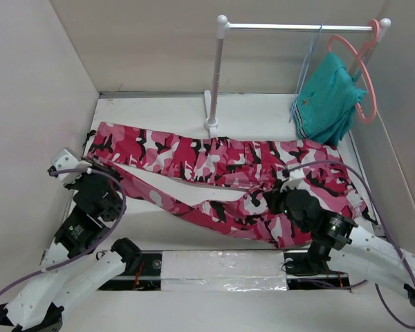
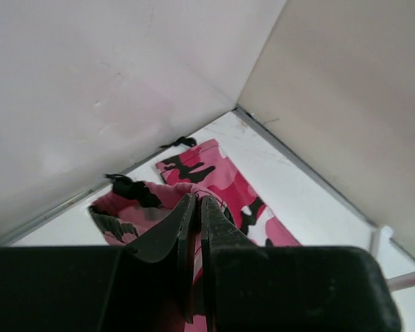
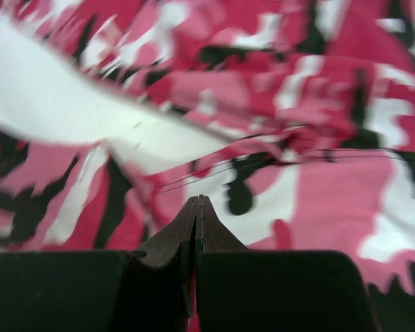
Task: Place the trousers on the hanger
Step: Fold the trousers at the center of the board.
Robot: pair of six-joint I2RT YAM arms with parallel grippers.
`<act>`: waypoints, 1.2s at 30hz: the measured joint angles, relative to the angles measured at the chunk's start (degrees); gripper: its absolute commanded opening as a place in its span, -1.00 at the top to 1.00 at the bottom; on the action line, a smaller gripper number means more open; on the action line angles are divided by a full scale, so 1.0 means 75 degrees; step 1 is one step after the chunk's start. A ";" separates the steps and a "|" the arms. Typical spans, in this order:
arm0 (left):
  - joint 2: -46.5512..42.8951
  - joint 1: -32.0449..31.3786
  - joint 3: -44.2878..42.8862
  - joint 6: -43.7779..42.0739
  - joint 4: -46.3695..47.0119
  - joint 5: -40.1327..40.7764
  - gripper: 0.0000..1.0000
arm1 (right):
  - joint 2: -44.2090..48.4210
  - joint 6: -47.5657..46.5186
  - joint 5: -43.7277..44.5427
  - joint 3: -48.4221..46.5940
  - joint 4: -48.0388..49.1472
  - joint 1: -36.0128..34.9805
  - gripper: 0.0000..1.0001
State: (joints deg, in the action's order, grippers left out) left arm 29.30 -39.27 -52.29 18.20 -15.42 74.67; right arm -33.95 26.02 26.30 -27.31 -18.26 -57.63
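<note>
The camouflage trousers [image 1: 214, 155] lie spread across the table from left to right. My left gripper [image 1: 105, 174] is at their left end, shut on a bunched fold of the pink cloth [image 2: 214, 169], which rises into the fingertips in the left wrist view [image 2: 197, 199]. My right gripper [image 1: 288, 200] is over the right part of the trousers [image 3: 332, 200]. Its jaws [image 3: 199, 199] are shut tip to tip just above flat cloth, with no fold seen in them. The light-blue wire hanger [image 1: 306, 66] hangs on the rail at the back right and is empty; the salmon-pink one beside it carries a teal garment [image 1: 328, 104].
A white rail stand [image 1: 215, 76] rises behind the trousers, its base [image 1: 211, 125] touching their top edge. A salmon-pink hanger [image 1: 365, 72] hangs at the rail's right end. Walls enclose the table on the left [image 2: 90, 83], back and right.
</note>
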 measured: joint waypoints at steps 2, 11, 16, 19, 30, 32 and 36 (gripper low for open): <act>0.0029 0.0003 0.0507 -0.0332 0.0507 0.0198 1.00 | 0.0140 0.0157 0.0393 0.0003 -0.0119 0.0586 1.00; -0.0163 0.0000 0.1201 -0.1166 0.1317 0.0676 1.00 | -0.0125 -0.0137 -0.0516 0.0335 0.0111 0.4010 0.62; -0.0554 0.0006 0.0991 -0.2244 0.2521 0.0644 1.00 | 0.0329 -0.0210 -0.0892 0.0391 -0.0111 0.5050 -0.24; 0.0498 0.0020 -0.0414 -0.1221 0.1504 0.0160 1.00 | 0.0784 -0.0082 -0.0670 0.0364 -0.0385 0.5840 -0.08; 0.1381 0.0052 -0.0673 -0.0134 0.0522 -0.1679 1.00 | 0.0213 0.0764 -0.0356 0.0332 -0.1148 0.9299 1.00; 0.0813 0.0052 -0.0673 -0.0093 0.0437 -0.1763 1.00 | -0.0102 0.1003 -0.0361 0.0332 -0.1233 0.9600 0.99; -0.0376 0.0055 -0.0595 -0.0134 0.0507 -0.1941 1.00 | -0.0629 0.1472 -0.0399 0.0332 -0.1495 1.0147 0.41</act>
State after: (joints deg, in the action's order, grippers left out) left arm 26.48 -38.85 -56.75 17.19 -11.62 60.12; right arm -38.68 37.06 23.31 -24.82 -29.47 18.48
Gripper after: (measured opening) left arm 0.021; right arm 0.157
